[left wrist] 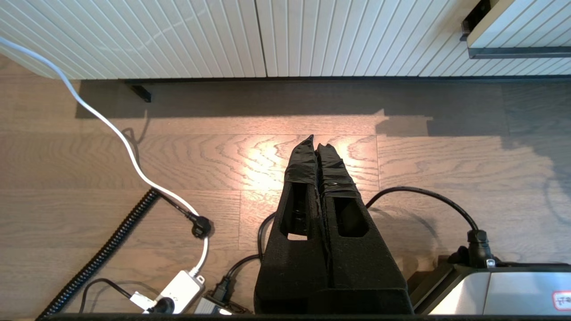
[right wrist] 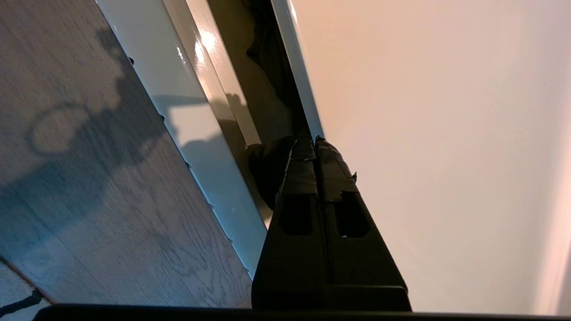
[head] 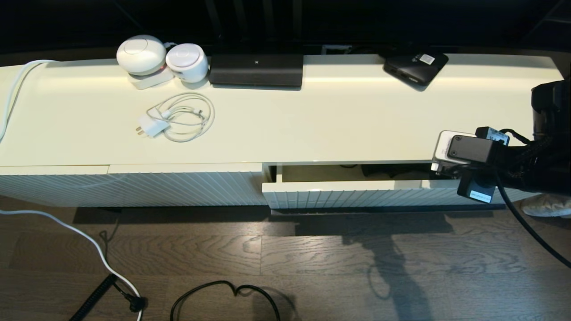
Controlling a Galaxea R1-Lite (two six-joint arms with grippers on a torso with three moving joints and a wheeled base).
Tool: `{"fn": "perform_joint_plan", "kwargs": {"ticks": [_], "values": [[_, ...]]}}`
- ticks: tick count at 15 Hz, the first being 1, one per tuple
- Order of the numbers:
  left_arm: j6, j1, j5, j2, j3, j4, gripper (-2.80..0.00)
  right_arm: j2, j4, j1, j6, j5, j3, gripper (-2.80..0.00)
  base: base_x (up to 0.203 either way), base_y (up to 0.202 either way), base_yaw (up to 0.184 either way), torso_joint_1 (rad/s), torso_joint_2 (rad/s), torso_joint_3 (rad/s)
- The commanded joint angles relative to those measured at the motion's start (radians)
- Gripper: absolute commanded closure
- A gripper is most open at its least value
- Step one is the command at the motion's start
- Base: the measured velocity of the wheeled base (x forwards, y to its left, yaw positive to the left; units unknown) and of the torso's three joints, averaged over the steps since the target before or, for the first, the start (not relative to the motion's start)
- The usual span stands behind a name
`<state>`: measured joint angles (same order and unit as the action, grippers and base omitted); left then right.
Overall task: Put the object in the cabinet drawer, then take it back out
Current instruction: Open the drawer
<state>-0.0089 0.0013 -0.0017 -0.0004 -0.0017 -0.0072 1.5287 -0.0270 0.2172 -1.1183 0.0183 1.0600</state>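
Note:
The cabinet drawer point(head: 357, 195) stands a little way open at the cabinet's right half, and its ribbed front and dark handle bar point(left wrist: 517, 52) show in the left wrist view. The black umbrella point(head: 392, 170) lies inside it as dark bunched fabric point(right wrist: 266, 171); its handle and loop are hidden. My right gripper point(right wrist: 315, 141) is shut with nothing between its fingers, its tips at the cabinet top's front edge, just above the drawer gap and the fabric. In the head view it sits at the drawer's right end point(head: 439, 170). My left gripper point(left wrist: 317, 141) hangs shut and parked over the wooden floor.
On the cabinet top point(head: 312, 125) lie a coiled white charger cable point(head: 178, 117), two round white devices point(head: 160, 55), a flat black unit point(head: 256, 69) and a small black box with a white label point(head: 415, 67). Cables point(head: 102, 258) trail across the floor. A closed ribbed panel point(head: 134, 187) fills the left.

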Motion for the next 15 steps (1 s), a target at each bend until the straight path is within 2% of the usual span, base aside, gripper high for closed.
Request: {"fn": "perform_joint_plan", "kwargs": {"ticks": [1,8,11,15], "values": [[0.000,0.000,0.000,-0.001,0.000,0.000,0.00,0.002,0.004,0.001,-0.009,-0.003,0.008,0.00,0.000,0.000,0.000,0.000,0.00,0.000],[0.000,0.000,0.000,-0.001,0.000,0.000,0.00,0.054,0.002,0.003,-0.029,-0.016,-0.001,0.00,0.000,0.000,0.000,0.000,0.00,0.000],[0.000,0.000,0.000,-0.002,0.000,0.000,0.00,0.072,-0.009,-0.002,-0.125,-0.046,0.017,0.00,0.000,0.000,0.000,0.000,0.00,0.000],[0.000,0.000,0.000,-0.002,0.000,0.000,0.00,0.077,-0.003,-0.001,-0.138,-0.061,0.018,0.00,0.000,0.000,0.000,0.000,0.00,0.000]]}}
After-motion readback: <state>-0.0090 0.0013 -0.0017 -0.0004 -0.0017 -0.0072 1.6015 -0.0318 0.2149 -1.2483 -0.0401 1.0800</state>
